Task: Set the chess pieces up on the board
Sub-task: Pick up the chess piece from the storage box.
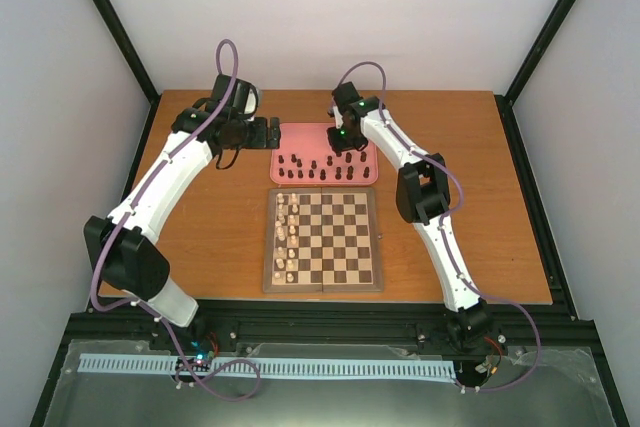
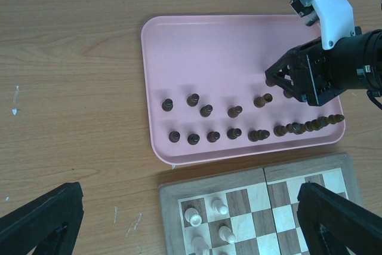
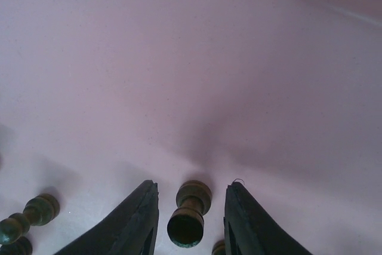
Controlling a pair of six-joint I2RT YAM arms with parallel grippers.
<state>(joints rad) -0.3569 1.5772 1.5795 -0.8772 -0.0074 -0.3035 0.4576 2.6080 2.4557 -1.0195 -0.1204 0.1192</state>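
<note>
The dark chess pieces [image 2: 234, 133] were all on the pink tray [image 2: 197, 46], in two loose rows near its lower edge in the left wrist view. None of them were on the board [image 1: 340, 237]. The board sat just below the tray in the middle of the top view. White pieces [image 1: 288, 232] stood in two lines down its left side.

The right claw [image 3: 192, 186] was low over the right part of the tray. Its two fingers [image 3: 140, 219] were on each side of one dark piece [image 3: 188, 216] at the bottom of the right wrist view. That piece stood upright with its top toward the camera. There was a small gap on each side, so the claw was open and not gripping it.

The left claw [image 2: 190, 189] was wide open with nothing in it. It hung above the wooden table [image 2: 71, 58], just to the left of the tray.
</note>
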